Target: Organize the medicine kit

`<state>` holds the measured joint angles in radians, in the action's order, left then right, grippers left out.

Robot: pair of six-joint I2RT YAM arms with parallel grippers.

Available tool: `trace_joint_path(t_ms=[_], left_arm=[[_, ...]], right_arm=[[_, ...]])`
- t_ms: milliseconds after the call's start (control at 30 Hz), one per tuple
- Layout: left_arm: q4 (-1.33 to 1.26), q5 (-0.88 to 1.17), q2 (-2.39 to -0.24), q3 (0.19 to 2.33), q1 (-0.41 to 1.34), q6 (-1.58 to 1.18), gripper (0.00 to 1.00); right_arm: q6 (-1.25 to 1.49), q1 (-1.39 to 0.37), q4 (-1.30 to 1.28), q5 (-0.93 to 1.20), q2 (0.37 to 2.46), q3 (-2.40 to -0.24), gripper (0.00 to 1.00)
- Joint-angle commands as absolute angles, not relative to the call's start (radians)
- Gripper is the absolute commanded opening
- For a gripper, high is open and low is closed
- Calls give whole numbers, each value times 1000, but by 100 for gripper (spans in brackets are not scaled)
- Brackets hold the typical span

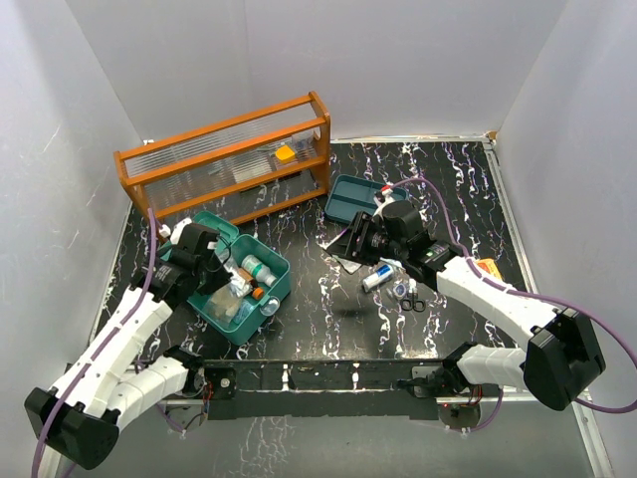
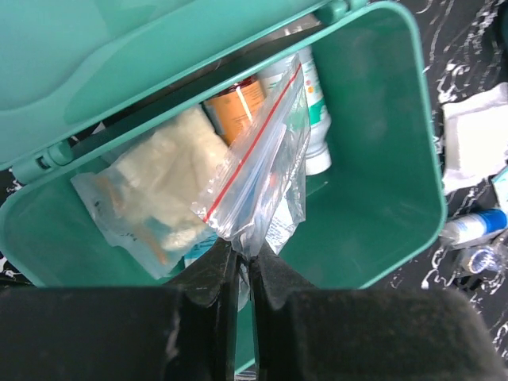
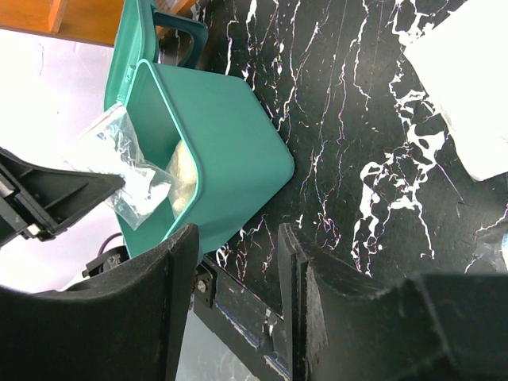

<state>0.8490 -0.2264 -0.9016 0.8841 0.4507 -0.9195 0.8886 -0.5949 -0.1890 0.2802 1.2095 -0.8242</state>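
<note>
Since the left claw is pressed together on one corner of a clear zip bag, it all comes down to where that bag sits relative to the medicine kit. The bag sticks straight out ahead of the fingertips, right above the open box, with its red seal line running diagonally toward the hinge side.

The kit sits by the near-left corner of the table with its lid tipped back, so the left arm is clearly the closer one. My guess is the next bit is just lowering and letting go.

Inside, a pouch of white wadding fills the side under the bag. An orange bottle and a white bottle lie along the hinge wall, so the bare floor on the other side looks like the easy spot.

The right claw hangs spread and empty around the table's middle, beside the tray insert. Loose stuff near it: a blue-capped tube, scissors and a white pad. The wooden rack along the far edge isn't in the way.
</note>
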Motion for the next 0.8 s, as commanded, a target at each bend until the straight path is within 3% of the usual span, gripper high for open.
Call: trace_joint_path(t_ms=[0,133,333,600,767], left_arm=[[872,-224,-874,834,433,-931,4],[905,-241,-879,803,433,-974,5],[961,-360,-862,798,433,-1010,14],[1006,-423,-917,875,433,-923,41],[1029,-413,-923,940,433,-885,42]], right_arm=[[895,-596,-143,279,1190,-826,42],[906,-596,-135,287,1202,-824,42],[908,-597,-120,288,1206,-822,41],[916,-596,-107,291,1218,-831,41],[916,-597,-104,294,1225,-828,41]])
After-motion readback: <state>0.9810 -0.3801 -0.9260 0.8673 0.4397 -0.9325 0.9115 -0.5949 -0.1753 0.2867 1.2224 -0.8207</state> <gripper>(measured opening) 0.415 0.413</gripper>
